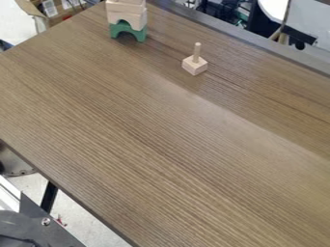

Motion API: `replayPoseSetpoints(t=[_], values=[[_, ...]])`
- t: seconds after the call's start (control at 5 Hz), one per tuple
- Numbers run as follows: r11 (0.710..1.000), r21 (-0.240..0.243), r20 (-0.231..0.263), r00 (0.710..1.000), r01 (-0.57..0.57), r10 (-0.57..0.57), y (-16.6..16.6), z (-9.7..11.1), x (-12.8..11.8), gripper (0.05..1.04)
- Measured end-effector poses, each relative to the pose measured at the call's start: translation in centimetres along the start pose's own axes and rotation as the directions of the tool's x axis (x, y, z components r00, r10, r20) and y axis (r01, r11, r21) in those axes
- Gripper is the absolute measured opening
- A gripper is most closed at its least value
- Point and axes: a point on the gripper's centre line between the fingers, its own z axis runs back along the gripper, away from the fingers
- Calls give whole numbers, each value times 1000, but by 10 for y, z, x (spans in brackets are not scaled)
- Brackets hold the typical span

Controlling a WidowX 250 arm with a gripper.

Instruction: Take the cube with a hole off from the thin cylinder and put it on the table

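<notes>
From the lower part of the frame, the table [161, 149] extends up to the thin cylinder [197, 50], right of centre near the top, which stands upright with its long axis vertical, the cube [195, 66] around its foot, one corner toward the bottom. Farther, at upper left, is a cardboard box [30, 8], contents unclear. I cannot tell if the gripper is wide or narrow.

I cannot tell whether the dark, flat panel [29, 219] with a round, silvery screw [46, 221] is mine.
</notes>
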Motion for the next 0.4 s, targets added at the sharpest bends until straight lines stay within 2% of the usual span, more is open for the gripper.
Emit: replayPoseSetpoints(t=[0.2, 0.4], values=[[999, 44, 4, 1000, 1, -2, 3, -17, 0, 999], [992, 81, 16, 995, 98, -99, 9, -33, -8, 999]])
